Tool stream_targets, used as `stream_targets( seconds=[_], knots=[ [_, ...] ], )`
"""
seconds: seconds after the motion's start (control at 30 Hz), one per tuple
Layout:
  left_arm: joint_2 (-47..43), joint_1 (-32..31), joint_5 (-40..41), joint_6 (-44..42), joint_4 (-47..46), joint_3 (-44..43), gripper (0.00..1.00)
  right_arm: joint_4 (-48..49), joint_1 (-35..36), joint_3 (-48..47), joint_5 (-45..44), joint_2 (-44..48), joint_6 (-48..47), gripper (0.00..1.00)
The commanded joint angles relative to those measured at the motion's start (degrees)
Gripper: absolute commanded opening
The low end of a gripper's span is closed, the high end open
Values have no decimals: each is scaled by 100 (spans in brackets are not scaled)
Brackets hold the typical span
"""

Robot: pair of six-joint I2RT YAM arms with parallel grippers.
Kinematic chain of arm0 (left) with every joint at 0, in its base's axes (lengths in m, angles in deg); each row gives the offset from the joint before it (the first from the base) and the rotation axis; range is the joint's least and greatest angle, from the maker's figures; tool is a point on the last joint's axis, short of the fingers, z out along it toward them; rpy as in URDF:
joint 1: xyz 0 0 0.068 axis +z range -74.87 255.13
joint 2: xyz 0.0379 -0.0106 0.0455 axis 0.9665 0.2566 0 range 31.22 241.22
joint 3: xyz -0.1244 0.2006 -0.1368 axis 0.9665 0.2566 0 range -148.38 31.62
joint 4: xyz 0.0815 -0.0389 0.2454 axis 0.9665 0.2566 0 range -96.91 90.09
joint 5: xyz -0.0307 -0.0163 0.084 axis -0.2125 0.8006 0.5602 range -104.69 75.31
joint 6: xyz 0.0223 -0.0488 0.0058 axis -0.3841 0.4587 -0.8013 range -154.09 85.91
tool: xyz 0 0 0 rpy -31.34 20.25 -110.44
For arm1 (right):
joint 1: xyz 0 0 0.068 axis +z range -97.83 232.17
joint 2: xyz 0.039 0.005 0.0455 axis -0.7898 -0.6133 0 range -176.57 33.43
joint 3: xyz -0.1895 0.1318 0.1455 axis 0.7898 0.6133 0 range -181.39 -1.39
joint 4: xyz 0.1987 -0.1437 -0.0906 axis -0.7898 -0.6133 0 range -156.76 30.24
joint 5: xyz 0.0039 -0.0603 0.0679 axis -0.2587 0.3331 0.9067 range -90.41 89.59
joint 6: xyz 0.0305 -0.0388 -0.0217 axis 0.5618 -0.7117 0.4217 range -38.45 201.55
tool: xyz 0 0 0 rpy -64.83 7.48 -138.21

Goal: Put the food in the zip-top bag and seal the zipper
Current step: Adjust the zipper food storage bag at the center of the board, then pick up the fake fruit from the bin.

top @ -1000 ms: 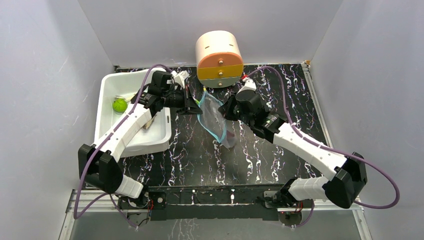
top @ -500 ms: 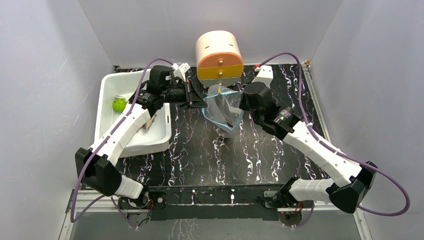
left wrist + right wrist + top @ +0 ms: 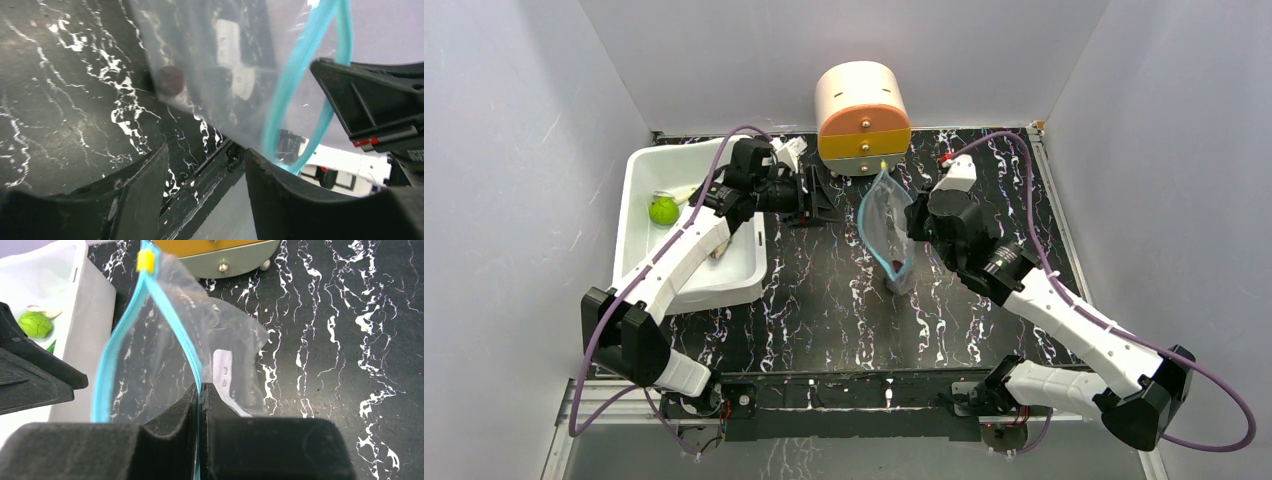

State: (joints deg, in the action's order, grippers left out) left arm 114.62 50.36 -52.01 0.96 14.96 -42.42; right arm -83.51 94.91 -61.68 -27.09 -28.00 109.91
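The clear zip-top bag (image 3: 886,222) hangs upright over the table's middle, its mouth gaping. My right gripper (image 3: 200,390) is shut on one side of the teal zipper (image 3: 172,315), whose yellowish end tab (image 3: 145,261) points up. From the top view the right gripper (image 3: 916,220) sits at the bag's right edge. A dark purple-brown ball (image 3: 170,80) lies inside the bag. Left of the bag my left gripper (image 3: 206,150) is open, with nothing between its fingers. A lime-green round fruit (image 3: 662,210) lies in the white tub.
The white rectangular tub (image 3: 639,175) stands at the back left, under my left arm. A round cream and orange drawer unit (image 3: 862,118) stands at the back centre, just behind the bag. Grey walls close in both sides.
My left gripper has opened and let go of the bag's mouth. My right arm has carried the bag to the right, and the bag now hangs from it alone.
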Motion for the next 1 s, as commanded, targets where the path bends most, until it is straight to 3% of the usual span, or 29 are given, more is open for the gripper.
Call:
stream_targets(
  seconds=[0.0,0.1,0.17,0.5,0.63,0.8,0.97],
  knots=[
    [-244,-10,907,-591,981,-715,62,367,4,-124,-311,277,-59,0],
    [-222,-2,1832,-615,1537,-1088,91,19,0,-323,-539,223,-168,0],
    [-194,-2,2194,-626,1783,-1296,98,-154,1,-448,-654,207,-272,0],
    [-119,453,3734,-992,2384,-1507,98,-53,6,-564,-230,65,-438,0],
    [-195,1059,3552,-966,2210,-1064,94,380,6,-74,206,145,-316,0],
    [-246,1746,3453,-1009,1875,-634,82,447,2,84,406,125,-278,0],
    [-236,2058,4595,-1283,1527,-174,82,443,4,28,547,102,-334,0]
  ],
)
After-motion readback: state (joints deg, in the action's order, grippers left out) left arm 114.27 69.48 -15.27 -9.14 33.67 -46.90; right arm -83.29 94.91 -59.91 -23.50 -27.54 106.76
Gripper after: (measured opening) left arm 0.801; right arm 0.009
